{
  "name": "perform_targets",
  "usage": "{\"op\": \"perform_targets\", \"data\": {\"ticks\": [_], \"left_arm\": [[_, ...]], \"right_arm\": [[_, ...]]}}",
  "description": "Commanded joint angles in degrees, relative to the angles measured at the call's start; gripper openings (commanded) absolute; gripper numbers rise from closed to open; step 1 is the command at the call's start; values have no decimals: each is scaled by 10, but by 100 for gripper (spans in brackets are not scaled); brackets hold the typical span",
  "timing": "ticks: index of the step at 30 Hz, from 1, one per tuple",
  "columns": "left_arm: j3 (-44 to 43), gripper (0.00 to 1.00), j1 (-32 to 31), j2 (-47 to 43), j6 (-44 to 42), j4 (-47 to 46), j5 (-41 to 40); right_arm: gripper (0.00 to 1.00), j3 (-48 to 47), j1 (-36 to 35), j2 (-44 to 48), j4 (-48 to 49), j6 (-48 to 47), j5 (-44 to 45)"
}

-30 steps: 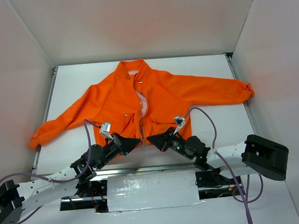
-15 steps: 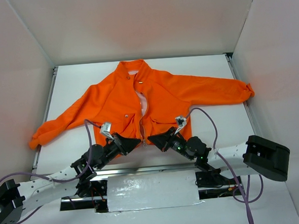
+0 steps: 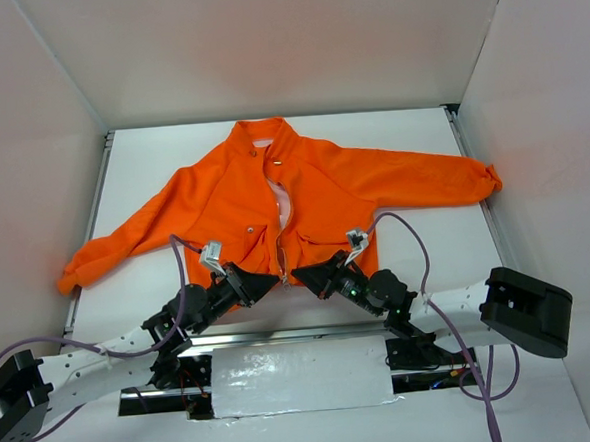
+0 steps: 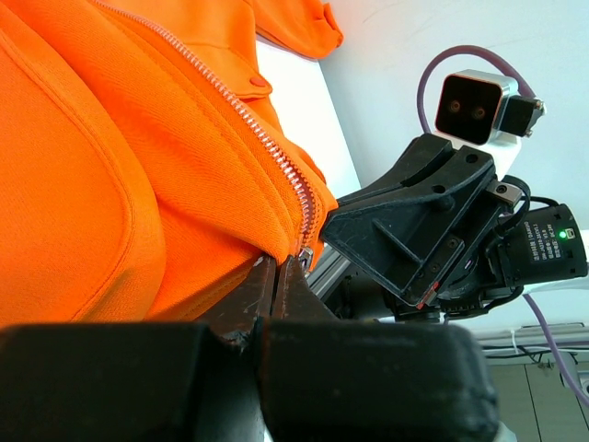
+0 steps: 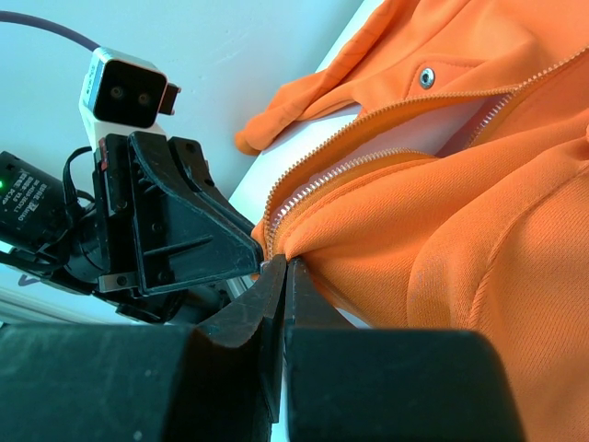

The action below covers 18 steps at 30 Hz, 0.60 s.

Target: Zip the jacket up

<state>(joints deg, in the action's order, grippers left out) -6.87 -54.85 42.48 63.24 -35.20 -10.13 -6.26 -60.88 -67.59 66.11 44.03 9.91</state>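
Almost nothing has moved since a second ago. Only the left arm (image 3: 83, 364) has crept a tiny bit closer to the jacket, and its purple cable (image 3: 182, 258) bends a little differently. The white table (image 3: 411, 154) holds the jacket (image 3: 234, 200), which lies flat on its back in the middle. Its collar points away from the arms and its sleeves are spread out to both sides. The right arm (image 3: 460, 301) reaches in toward the jacket's bottom edge from its side, and the left arm does the same from the other side. The two arms almost meet there. The left gripper (image 3: 264, 280) is squeezed tight. In its own camera its fingertips (image 4: 276, 267) pinch the jacket's bottom edge right where the zipper (image 4: 248, 120) ends. The right gripper (image 3: 298, 275) is squeezed tight too. Its tips (image 5: 281, 267) nip a fold of orange cloth on the other side of the zipper, just beside the left gripper. Down by the bottom edge, the zipper's two rows of teeth (image 5: 368, 152) sit close together. Farther up the jacket they spread apart, and pale cloth shows between them. A small shiny snap (image 5: 425, 77) sits on the jacket's front beside the open part of the zipper. Another snap (image 3: 276, 163) sits up near the collar.
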Motion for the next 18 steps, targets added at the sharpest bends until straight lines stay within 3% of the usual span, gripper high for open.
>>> {"op": "perform_targets", "data": {"ticks": [1, 18], "left_arm": [[-10, 0, -3, -4, 4, -56, 19], [-3, 0, -3, 21, 7, -86, 49]], "right_arm": [[0, -8, -7, 7, 34, -3, 6], [0, -26, -6, 22, 5, -4, 27]]}}
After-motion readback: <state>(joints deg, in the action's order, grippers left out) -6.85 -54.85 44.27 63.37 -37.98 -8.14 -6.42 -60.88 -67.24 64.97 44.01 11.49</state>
